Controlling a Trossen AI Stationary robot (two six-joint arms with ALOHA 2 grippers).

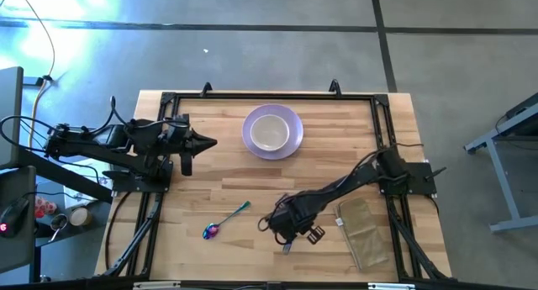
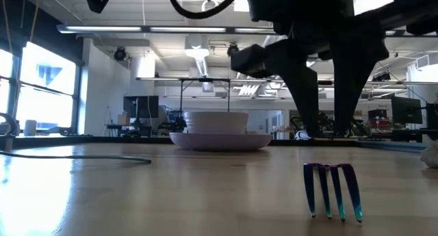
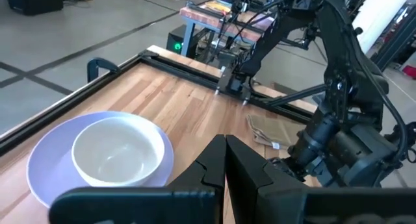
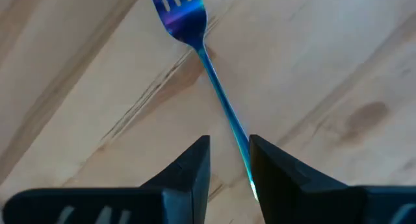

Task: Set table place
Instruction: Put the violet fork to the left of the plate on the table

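Two dark fingers of the right gripper [image 4: 229, 160] stood narrowly parted above the thin handle of the iridescent blue-purple metal fork [image 4: 207, 62] at the near table edge, not touching and not visibly clamped; best practice was to close square on the handle before lifting. Iridescent purple-blue spoon [image 1: 224, 221] lay just left of it on the pale butcher-block wooden table [image 1: 227, 168]. Cream bowl [image 1: 271, 132] sat in the round lavender plate [image 1: 250, 132] at the far side; left gripper [image 1: 210, 142] waited closed and empty near it.
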